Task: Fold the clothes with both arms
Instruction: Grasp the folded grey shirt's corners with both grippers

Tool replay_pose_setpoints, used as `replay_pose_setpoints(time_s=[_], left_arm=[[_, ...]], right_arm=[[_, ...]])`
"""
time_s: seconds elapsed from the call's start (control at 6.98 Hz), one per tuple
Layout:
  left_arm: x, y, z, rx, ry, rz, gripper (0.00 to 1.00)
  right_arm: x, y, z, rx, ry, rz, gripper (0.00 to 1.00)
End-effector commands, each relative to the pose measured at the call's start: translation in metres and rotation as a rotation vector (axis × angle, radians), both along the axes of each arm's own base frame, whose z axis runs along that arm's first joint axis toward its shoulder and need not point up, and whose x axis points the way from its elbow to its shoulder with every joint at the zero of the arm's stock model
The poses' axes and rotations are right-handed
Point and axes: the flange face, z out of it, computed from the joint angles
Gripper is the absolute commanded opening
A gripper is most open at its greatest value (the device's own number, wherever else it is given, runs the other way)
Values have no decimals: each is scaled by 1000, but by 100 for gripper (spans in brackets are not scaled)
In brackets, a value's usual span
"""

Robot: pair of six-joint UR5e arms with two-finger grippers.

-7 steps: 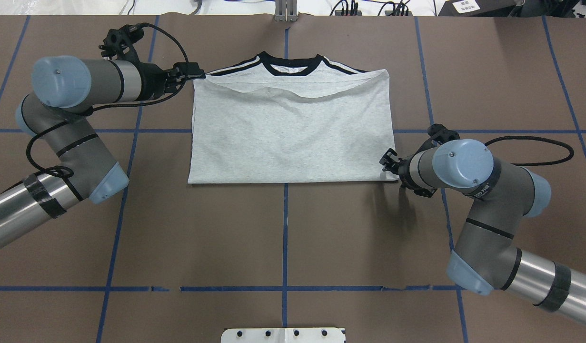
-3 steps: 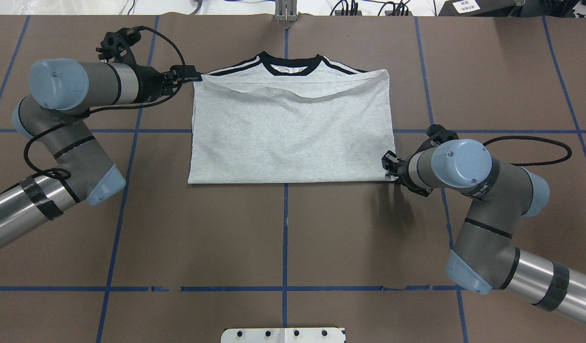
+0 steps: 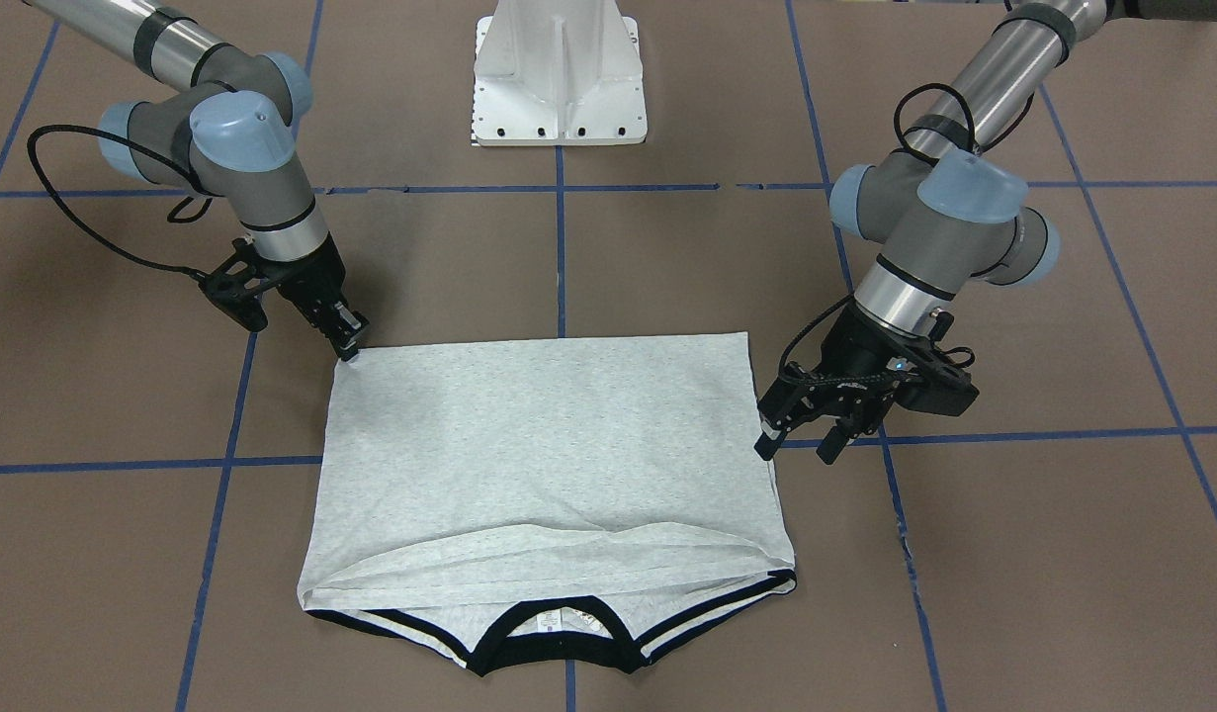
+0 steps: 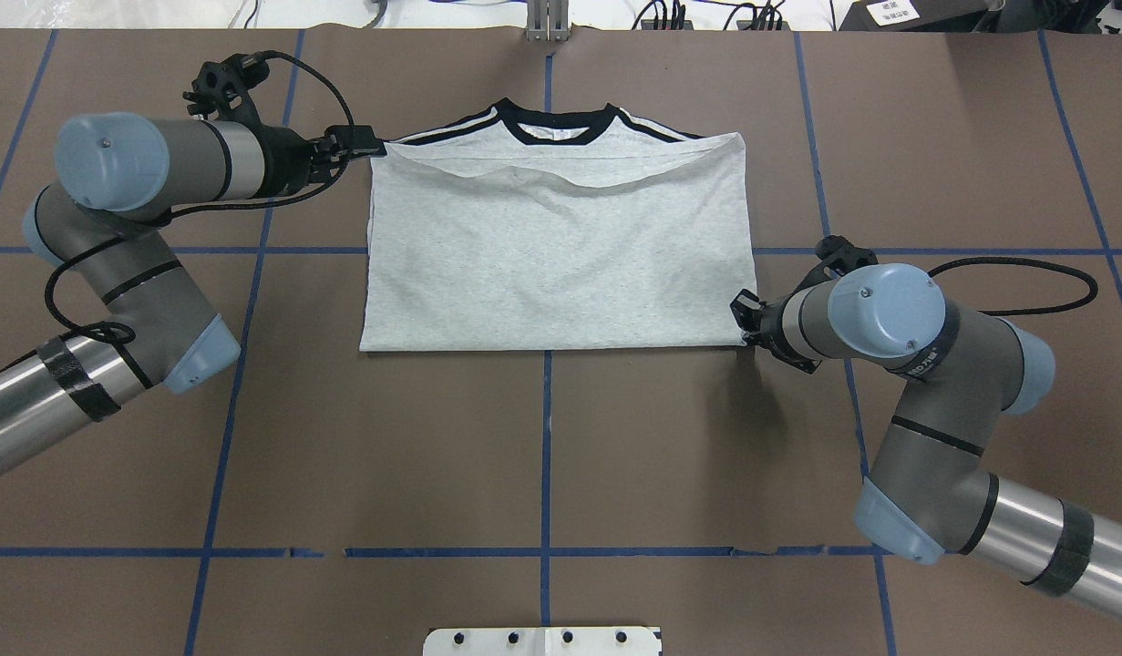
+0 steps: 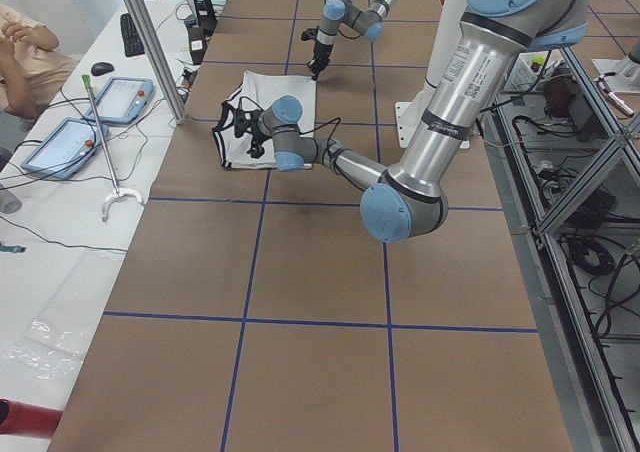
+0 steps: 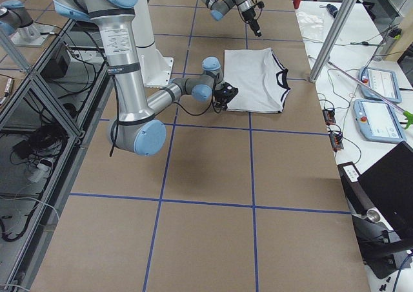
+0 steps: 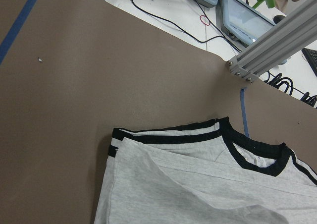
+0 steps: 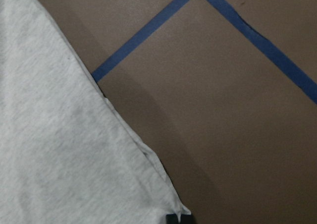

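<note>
2 fixed cameras look steeply down on the T-shirt (image 4: pixel 561 255), 1 from beyond its collar (image 4: pixel 561 111), 1 from the opposite edge. 2 side cameras see it from afar. 2 wrist cameras sit close over its corners.

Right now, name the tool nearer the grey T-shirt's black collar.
Left. The left tool sits beside the striped shoulder corner at the black collar's end of the light grey T-shirt; the right tool is at the diagonally opposite corner.

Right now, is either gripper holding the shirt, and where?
The left gripper hangs open, holding nothing. The right gripper is at the nearest corner of the T-shirt; it grips the cloth there.
</note>
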Motion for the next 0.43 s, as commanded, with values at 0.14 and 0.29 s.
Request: replay_pose_setpoints(time_s=[0.14,0.29], left_arm=[[-10,29,-34,45,66,39,100],[-11,67,-42,17,117,121,100]], right_arm=[[64,58,-34,-40,-78,-41,0],[86,101,-46,-80,-119,-89,0]])
